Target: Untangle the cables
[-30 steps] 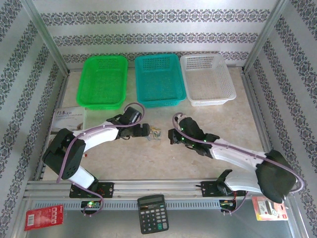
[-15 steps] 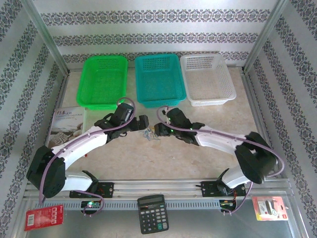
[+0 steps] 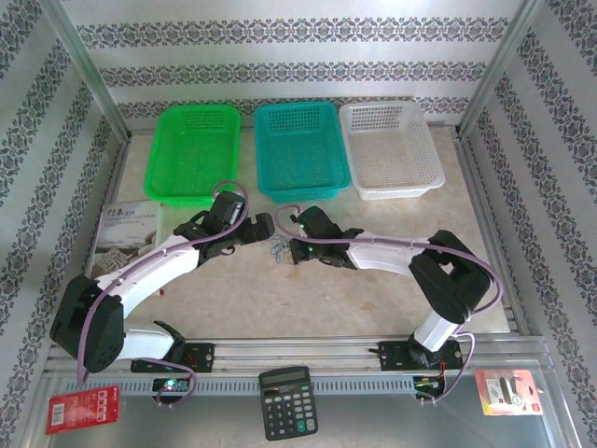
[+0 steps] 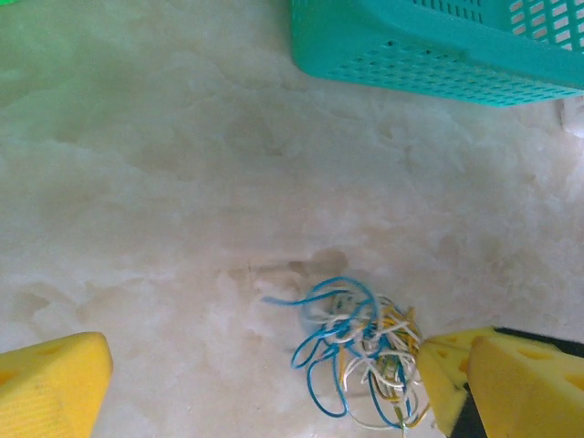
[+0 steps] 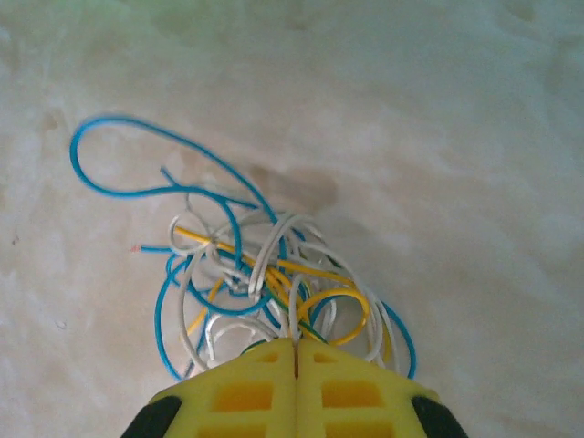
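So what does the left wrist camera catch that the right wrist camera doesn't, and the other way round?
Left wrist camera: the teal basket at the back, and the left gripper with its yellow fingers spread wide, the cables lying near one of them. Right wrist camera: the right gripper shut, white strands running into the seam between its fingers, and a blue loop reaching out to the left. Shared: the same blue, white and yellow tangle on the pale marbled table.

Grey-and-white floral-striped wallpaper walls (image 3: 298,56) on three sides; pale beige marble-look tabletop (image 3: 308,308); silver metal corner posts (image 3: 90,75); even bright light.
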